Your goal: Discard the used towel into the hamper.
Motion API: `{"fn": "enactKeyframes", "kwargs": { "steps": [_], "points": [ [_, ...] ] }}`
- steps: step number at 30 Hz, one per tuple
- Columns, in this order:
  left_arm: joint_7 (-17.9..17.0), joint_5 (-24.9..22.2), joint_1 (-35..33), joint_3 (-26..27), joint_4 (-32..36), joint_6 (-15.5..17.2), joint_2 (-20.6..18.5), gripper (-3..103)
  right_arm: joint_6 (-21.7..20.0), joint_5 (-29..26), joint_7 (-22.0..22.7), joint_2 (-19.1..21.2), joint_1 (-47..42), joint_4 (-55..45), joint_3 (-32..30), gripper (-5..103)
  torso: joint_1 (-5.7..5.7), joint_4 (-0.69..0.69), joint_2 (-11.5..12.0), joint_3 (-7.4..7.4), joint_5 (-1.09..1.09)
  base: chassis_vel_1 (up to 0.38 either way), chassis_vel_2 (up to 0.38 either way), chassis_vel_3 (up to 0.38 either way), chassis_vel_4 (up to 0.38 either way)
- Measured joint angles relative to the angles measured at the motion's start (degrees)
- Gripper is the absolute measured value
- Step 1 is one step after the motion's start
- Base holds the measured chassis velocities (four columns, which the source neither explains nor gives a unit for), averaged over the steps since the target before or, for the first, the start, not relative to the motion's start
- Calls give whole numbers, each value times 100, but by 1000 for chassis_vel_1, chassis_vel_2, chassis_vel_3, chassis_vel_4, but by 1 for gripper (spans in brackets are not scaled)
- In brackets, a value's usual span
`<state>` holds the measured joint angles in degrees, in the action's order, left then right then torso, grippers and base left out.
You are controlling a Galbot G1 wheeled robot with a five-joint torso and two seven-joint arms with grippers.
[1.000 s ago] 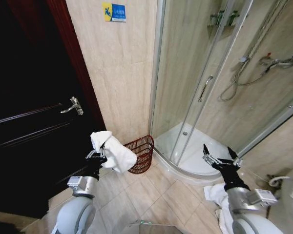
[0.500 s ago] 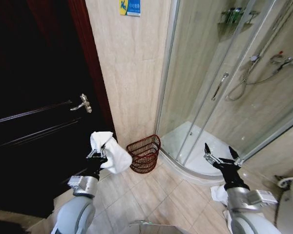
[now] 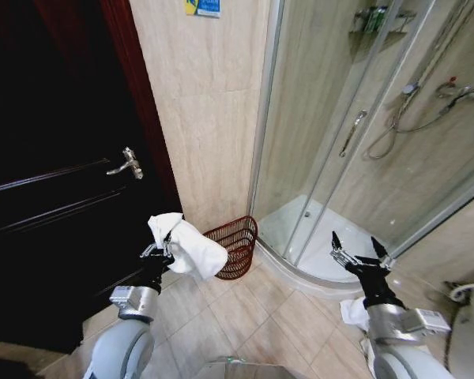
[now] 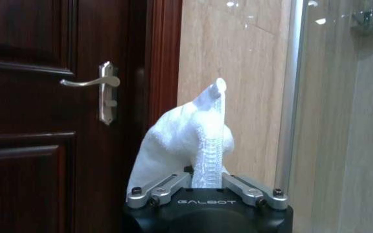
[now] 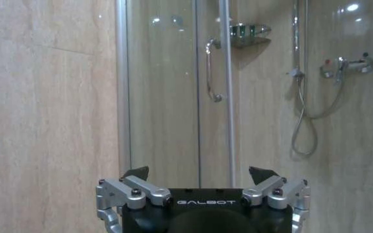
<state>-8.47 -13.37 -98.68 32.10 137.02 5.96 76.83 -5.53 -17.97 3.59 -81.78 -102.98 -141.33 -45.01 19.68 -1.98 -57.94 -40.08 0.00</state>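
I have left gripper (image 3: pixel 159 251) clamped on towel (image 3: pixel 188 247) — held high so cloth hangs clear of floor. Hamper (image 3: pixel 235 246) sits by wall, just beyond towel. Right gripper (image 3: pixel 362 251) wide open, empty — parked near shower (image 3: pixel 324 237).

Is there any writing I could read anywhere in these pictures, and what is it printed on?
"GALBOT" on the black body of the left gripper, which clamps the white towel.
"GALBOT" on the body of the open right gripper.
Blue and yellow wall sign: too small to read.
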Motion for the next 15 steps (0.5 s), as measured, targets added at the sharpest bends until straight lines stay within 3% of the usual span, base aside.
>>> {"fn": "enactKeyframes", "kwargs": {
  "steps": [15],
  "points": [
    [138, 202, -34, 11, -34, -110, 11, 3, -6, 0, -10, 29, 1, -4, 7, 100, -172, -2, 378, 208, 0, 31, 37, 36, 33]
  ]
}}
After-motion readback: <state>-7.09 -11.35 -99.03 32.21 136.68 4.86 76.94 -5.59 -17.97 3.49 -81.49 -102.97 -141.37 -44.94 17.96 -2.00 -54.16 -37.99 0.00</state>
